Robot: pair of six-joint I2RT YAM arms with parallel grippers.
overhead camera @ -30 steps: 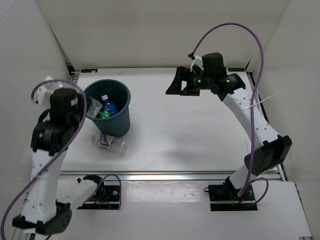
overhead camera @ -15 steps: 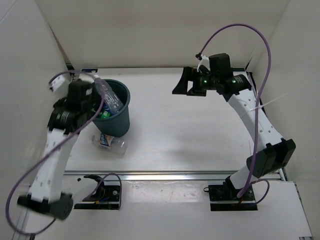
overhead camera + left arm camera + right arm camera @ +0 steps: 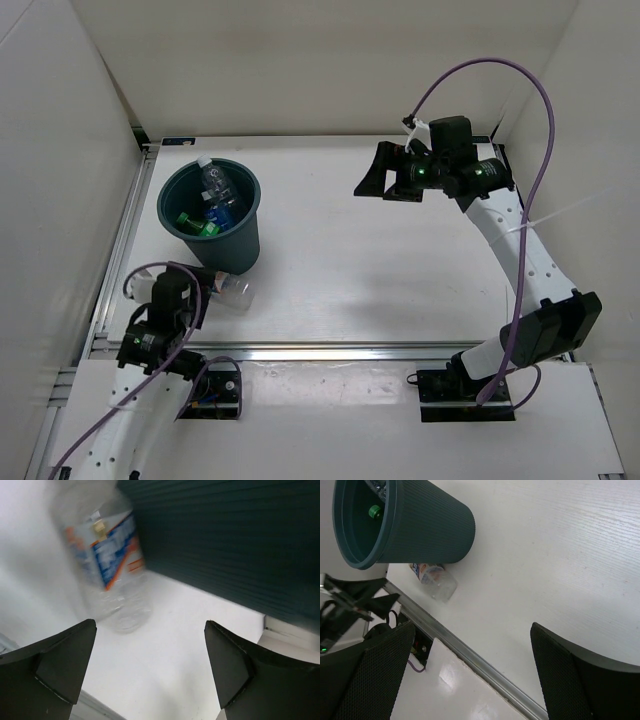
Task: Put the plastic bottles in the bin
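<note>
Bin [image 3: 240, 250]: upright, far left of the table [image 3: 380, 270].
Inside it: green bottle [image 3: 197, 224], blue-labelled bottle [image 3: 222, 208] and a clear bottle [image 3: 212, 180], the first two down below the rim, the clear one's capped end up at the far rim.
Loose bottle [image 3: 112, 565]: clear, orange-and-blue label, lying on the table just beside the bin's near wall.
Left gripper [image 3: 150, 630]: down low at the table's near edge, pointed at the loose bottle, jaws spread wide, nothing between them.
Right gripper [image 3: 472, 630]: up high over the far right, gaping, empty.

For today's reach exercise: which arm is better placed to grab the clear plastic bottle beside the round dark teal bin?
Left. The left claw, open, faces the clear labelled plastic bottle up close; the right claw hovers far away.
</note>
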